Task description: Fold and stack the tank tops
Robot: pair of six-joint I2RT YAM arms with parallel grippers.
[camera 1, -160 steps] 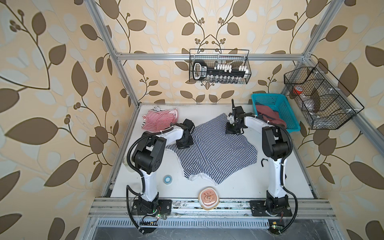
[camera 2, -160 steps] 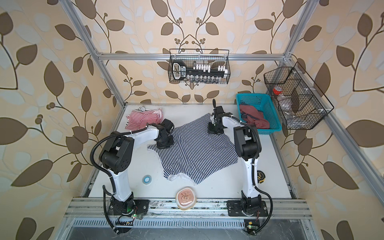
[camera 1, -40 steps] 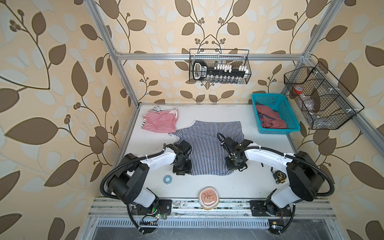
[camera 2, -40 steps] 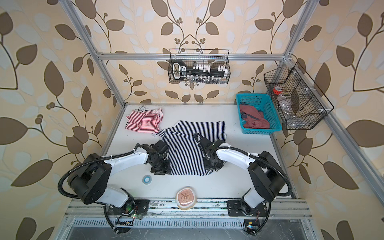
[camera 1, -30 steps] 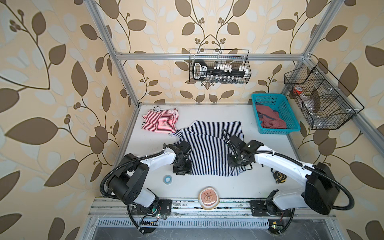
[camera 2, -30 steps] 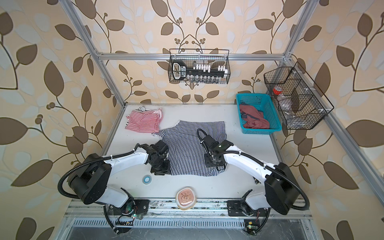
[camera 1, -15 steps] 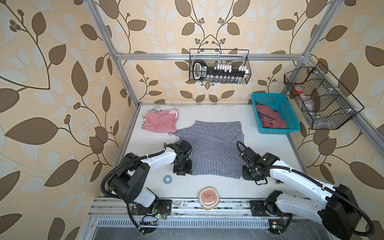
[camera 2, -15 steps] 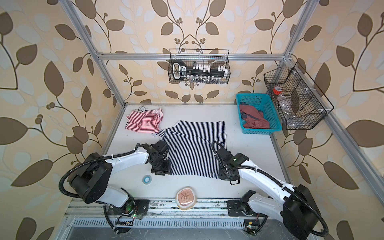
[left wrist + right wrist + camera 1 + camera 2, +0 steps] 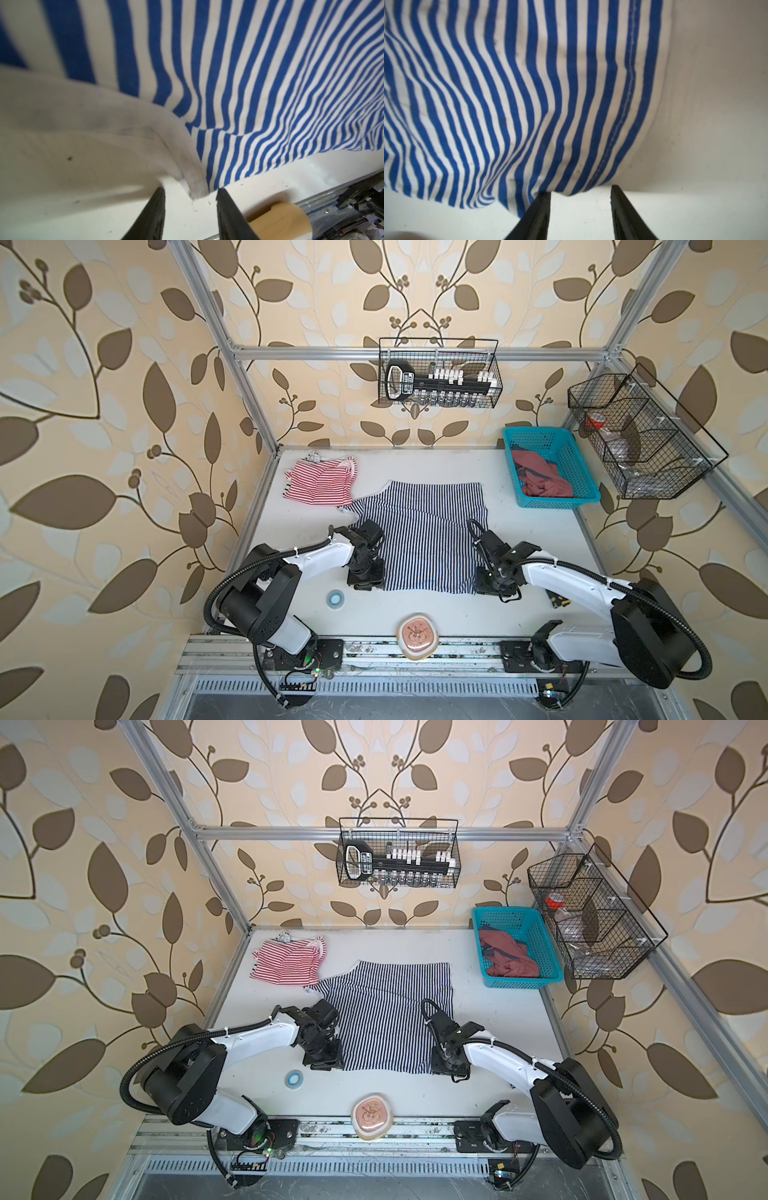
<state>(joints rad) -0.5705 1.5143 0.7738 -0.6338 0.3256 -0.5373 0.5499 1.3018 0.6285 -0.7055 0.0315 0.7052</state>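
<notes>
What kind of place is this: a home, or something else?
Likely a robot lab cell, not a home: an aluminium frame stands before leaf wallpaper, and a left arm and right arm are mounted on a rail beside a white table.

far right on my bench (image 9: 540, 526), a teal basket (image 9: 559, 502) holds crumpled reddish cloth (image 9: 540, 479). near left lies a blue tape roll (image 9: 336, 598), a tan round dish (image 9: 417, 640) at the near edge.
</notes>
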